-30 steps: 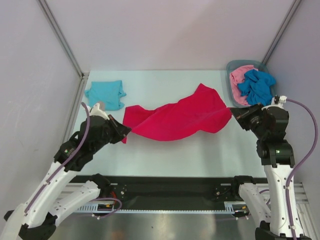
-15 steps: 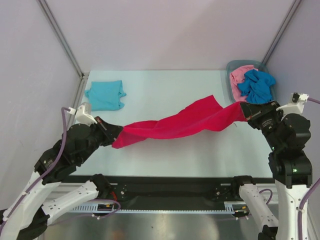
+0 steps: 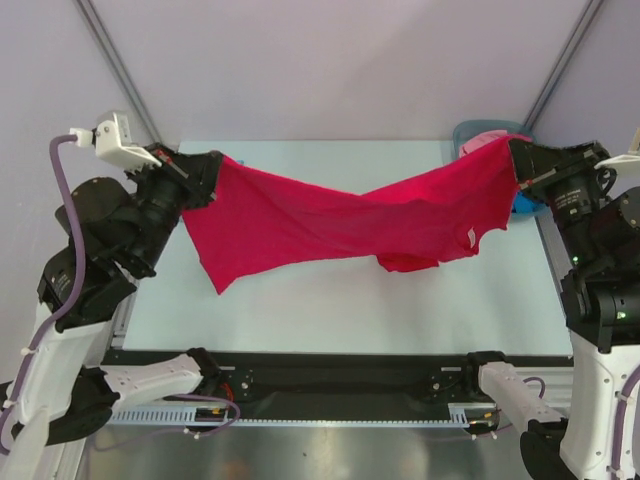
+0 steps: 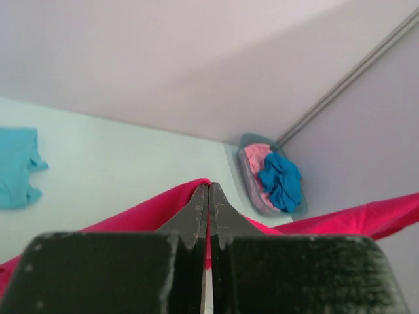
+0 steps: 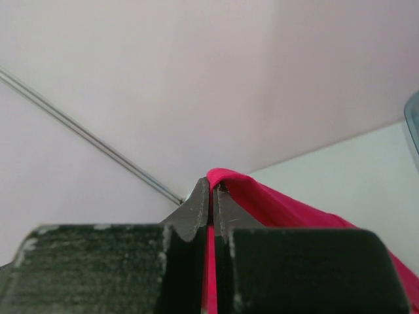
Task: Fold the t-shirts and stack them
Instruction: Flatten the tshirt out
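- Red t-shirt (image 3: 300,215) is the biggest thing here. It hangs in the air over the bench (image 3: 350,290), pulled out wide between the two sets of jaws. It sags a little in the middle, and one corner hangs down below the left jaws.
- Left arm (image 3: 100,250) is up high. The left jaws are closed tight on one edge of the red cloth.
- Right arm (image 3: 600,270) is up high too. The right jaws are closed tight on the other edge of the red cloth.
- A grey bin (image 3: 462,133) sits on the bench just behind the right jaws, far across from the left jaws.
- A teal t-shirt (image 4: 14,167) lies flat on the bench, down below and off to the left of the left jaws.
- A blue t-shirt (image 4: 280,180) is bunched up in the bin.
- A pink t-shirt (image 4: 256,157) lies in the bin under the blue one.
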`<state>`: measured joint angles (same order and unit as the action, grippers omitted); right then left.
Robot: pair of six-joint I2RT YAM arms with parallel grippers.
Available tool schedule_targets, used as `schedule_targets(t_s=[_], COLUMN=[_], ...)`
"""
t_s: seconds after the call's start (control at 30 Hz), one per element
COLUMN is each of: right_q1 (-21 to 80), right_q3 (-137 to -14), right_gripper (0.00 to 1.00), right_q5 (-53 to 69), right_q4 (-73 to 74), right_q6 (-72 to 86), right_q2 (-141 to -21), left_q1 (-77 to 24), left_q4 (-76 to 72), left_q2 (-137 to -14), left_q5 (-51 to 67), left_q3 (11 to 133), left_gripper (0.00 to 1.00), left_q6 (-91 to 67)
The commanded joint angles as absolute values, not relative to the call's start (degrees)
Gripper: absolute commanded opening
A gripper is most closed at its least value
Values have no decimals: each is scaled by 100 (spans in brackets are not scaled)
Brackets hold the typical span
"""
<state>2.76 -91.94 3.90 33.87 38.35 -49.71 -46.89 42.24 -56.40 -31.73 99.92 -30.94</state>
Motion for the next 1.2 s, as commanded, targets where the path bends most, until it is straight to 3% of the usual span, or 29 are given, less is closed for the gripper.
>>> schedule_targets(t_s=[0.0,0.27,0.37,0.83,1.17], right_q1=[290,290,360,466,220], right_q3=[-9641,-11502,-12102,-12146,-12226], right_gripper=[0,0,0,0,0], right_q5=[316,457,536,422,536], right_q4=[2735,2425,2417,2610,2663], right_q6=[3595,3560,3595,3507,3586], right_q2=[-5141,-7010,-7181,-6021,-6116], left_q1=[-4746,-4737,-4833,-5774,-5880], left_q4=[3350,2549,2444,2004,1208], left_q2=[-5747,-7250,-7462,-6197,-6178], left_q5=[-3516,-3674,-3498,-4025,-4428], left_q3=[10336,12134,12506,11453,11241], left_gripper=[0,0,0,0,0], left_q6=[-2172,-1073,-1116,-835,-100])
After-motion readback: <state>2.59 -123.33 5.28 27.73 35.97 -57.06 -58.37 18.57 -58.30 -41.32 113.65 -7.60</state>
